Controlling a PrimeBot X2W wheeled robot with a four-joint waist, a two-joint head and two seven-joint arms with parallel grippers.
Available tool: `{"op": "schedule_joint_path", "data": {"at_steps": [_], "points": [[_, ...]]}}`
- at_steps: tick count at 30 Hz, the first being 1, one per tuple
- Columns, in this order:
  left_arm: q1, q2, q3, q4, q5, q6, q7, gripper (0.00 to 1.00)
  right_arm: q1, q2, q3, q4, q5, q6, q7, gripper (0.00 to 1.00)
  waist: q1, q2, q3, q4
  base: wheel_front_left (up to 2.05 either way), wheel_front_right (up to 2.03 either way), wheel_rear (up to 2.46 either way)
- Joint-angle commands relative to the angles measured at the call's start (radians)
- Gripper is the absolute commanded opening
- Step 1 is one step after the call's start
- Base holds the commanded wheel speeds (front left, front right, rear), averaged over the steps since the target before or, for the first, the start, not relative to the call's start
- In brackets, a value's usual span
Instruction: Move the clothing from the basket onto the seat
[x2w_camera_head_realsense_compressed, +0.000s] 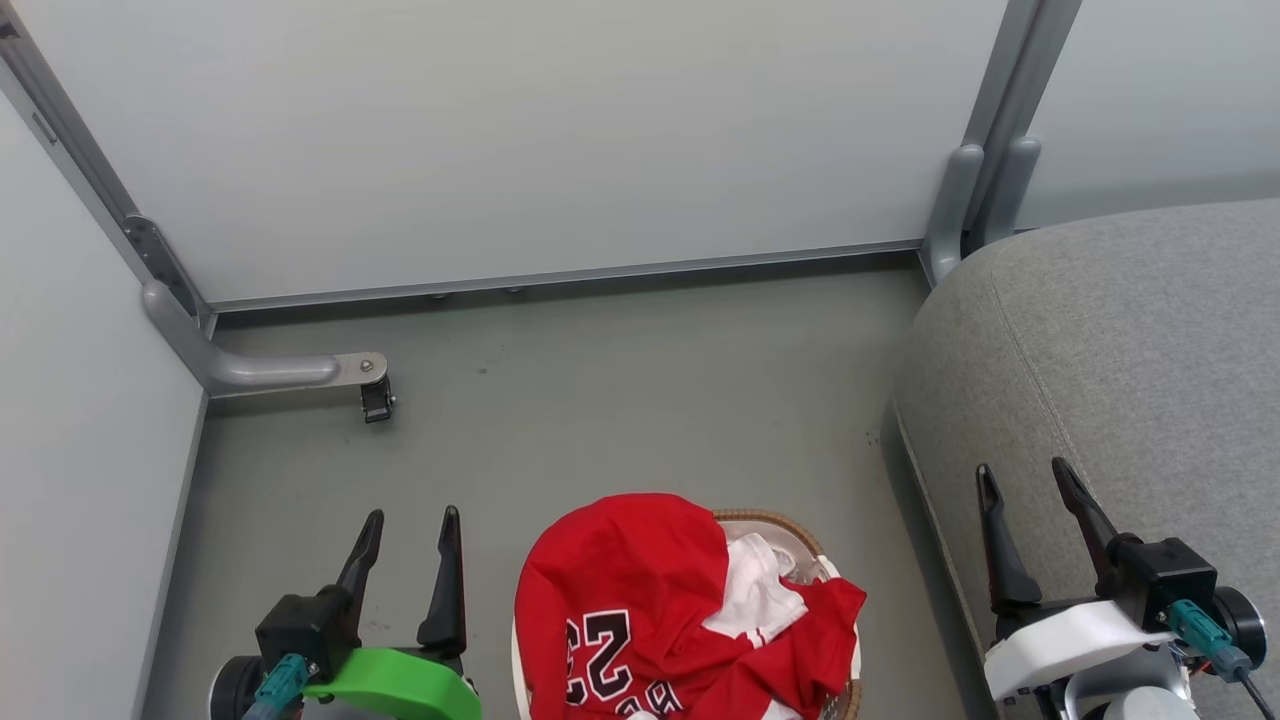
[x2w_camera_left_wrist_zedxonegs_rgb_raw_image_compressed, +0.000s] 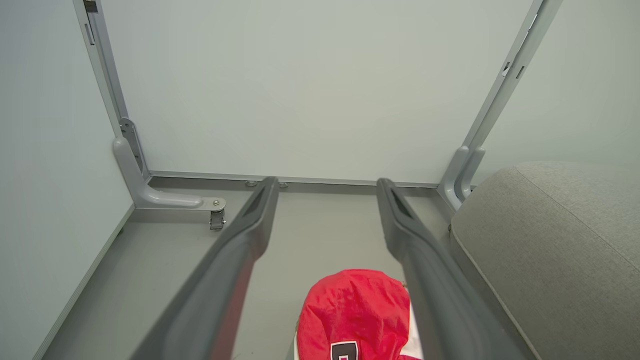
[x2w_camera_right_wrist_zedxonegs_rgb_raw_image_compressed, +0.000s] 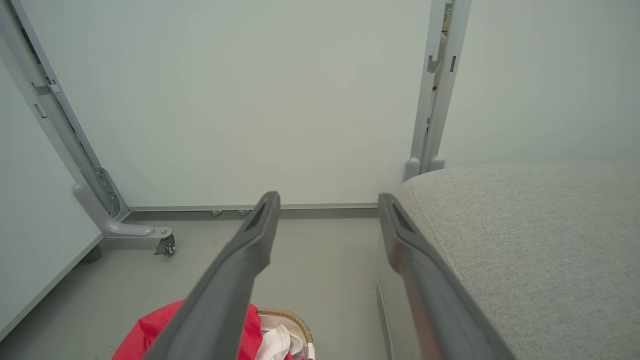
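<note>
Grey floor (x2w_camera_head_realsense_compressed: 600, 400): clothing (x2w_camera_head_realsense_compressed: 620, 580) swamps basket (x2w_camera_head_realsense_compressed: 770, 520), left claw (x2w_camera_head_realsense_compressed: 412, 513) and right claw (x2w_camera_head_realsense_compressed: 1022, 467) splayed empty; snagged cloth could tip it.

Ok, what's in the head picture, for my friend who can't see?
Red clothing with a "23" is heaped in a small basket on the grey floor, between the robot's open left gripper and open right gripper. A grey seat stands at the right.
</note>
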Motion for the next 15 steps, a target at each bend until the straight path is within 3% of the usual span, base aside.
{"op": "schedule_joint_path", "data": {"at_steps": [1, 15], "points": [[0.014, 0.007, -0.001, 0.0, 0.009, 0.005, -0.001, 1.0, 0.008, -0.006, -0.002, -0.003, 0.0, 0.0, -0.005, 1.0, 0.0, 0.0028, 0.001, 0.0, 0.0, 0.0, 0.0], [0.002, 0.007, -0.005, -0.004, 0.013, 0.0, -0.001, 1.0, -0.001, -0.006, -0.006, -0.01, -0.003, 0.0, -0.005, 1.0, 0.0, 0.0028, 0.016, -0.003, 0.0, 0.0, 0.0]]}}
